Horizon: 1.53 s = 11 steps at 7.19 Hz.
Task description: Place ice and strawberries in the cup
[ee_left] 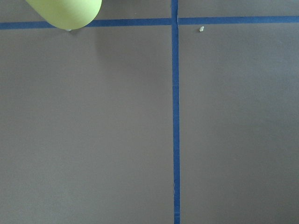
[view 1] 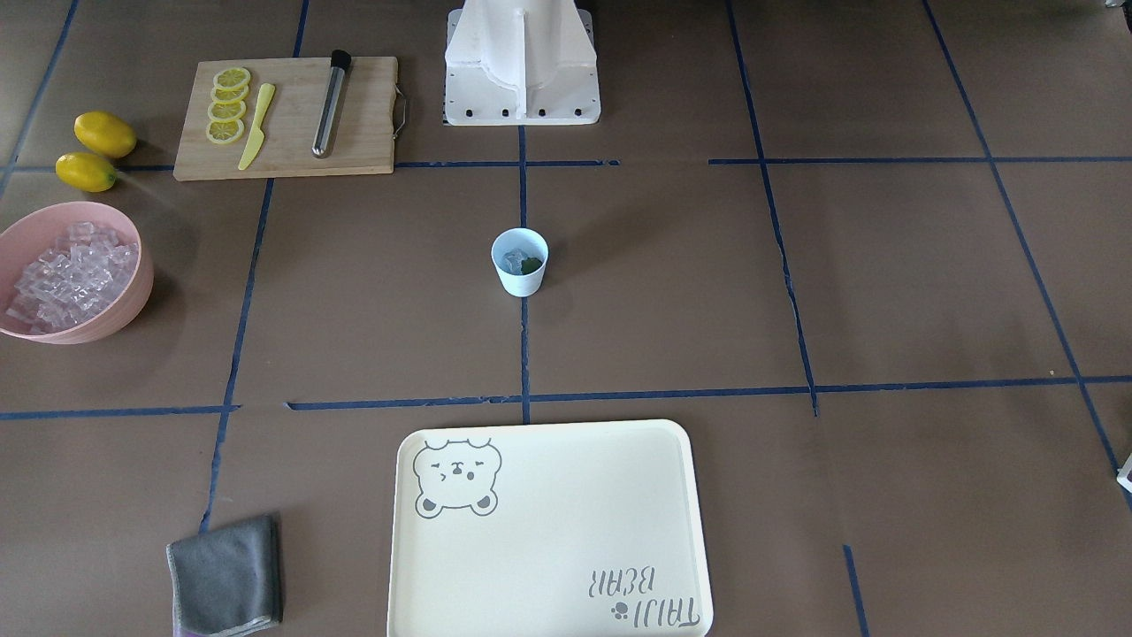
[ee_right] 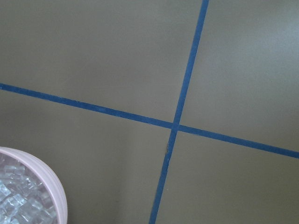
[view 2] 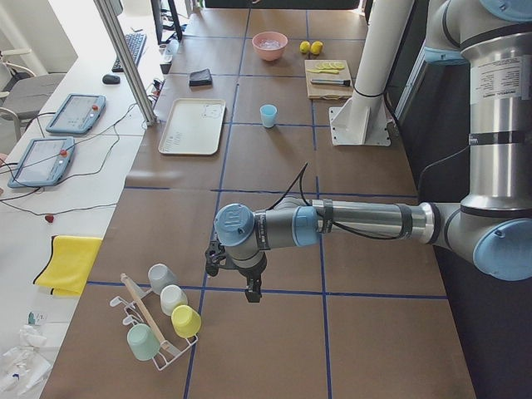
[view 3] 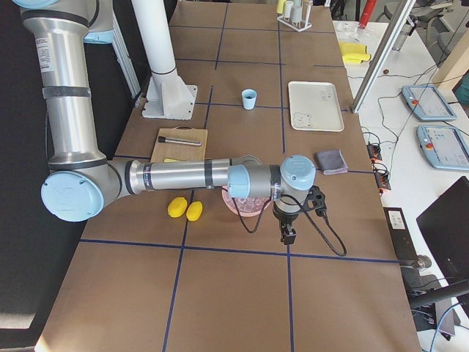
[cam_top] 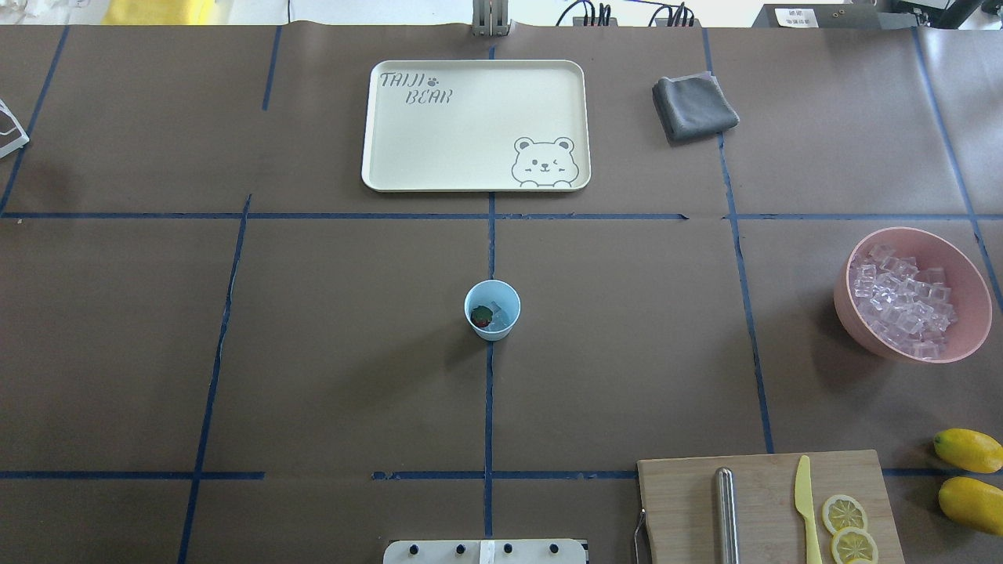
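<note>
The pale blue cup [cam_top: 492,327] stands upright at the table's middle, on the blue centre line; it also shows in the front view [view 1: 520,281]. Inside it lie a small red strawberry [cam_top: 481,316] with a green top and some clear ice [cam_top: 500,313]. More ice cubes [cam_top: 905,301] fill the pink bowl [cam_top: 845,301] far off to the robot's right. My left gripper [view 2: 249,291] hangs over the table's left end, near a cup rack. My right gripper [view 3: 288,236] hangs just past the pink bowl [view 3: 229,207]. I cannot tell whether either is open or shut.
A cream tray [cam_top: 376,168] lies beyond the cup, a grey cloth [cam_top: 694,106] to its right. A cutting board [cam_top: 682,509] holds a metal muddler, a yellow knife and lemon slices. Two lemons [cam_top: 968,450] lie beside it. A rack with several cups [view 2: 170,312] stands at the left end.
</note>
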Motion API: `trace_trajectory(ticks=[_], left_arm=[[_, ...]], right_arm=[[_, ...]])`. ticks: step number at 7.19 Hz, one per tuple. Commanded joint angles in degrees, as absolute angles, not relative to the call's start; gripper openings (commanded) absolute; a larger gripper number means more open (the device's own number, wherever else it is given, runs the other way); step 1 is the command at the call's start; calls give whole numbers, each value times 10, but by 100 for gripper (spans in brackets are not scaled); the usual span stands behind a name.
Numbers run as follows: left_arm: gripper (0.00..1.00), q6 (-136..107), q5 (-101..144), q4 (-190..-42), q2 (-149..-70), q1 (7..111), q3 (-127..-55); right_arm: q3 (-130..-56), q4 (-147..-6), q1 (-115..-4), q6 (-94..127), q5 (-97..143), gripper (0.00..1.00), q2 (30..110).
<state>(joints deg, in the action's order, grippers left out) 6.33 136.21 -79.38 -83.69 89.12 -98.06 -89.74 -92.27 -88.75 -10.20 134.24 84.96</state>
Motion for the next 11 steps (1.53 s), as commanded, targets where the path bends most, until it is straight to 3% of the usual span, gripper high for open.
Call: trace_trajectory(ticks=[1, 11], left_arm=[[100, 62, 1362, -788, -836, 890, -979], [100, 61, 1361, -783, -845, 890, -980]], right_arm=[[-889, -924, -898, -125, 1339, 100, 857], [-888, -929, -894, -173, 1314, 100, 870]])
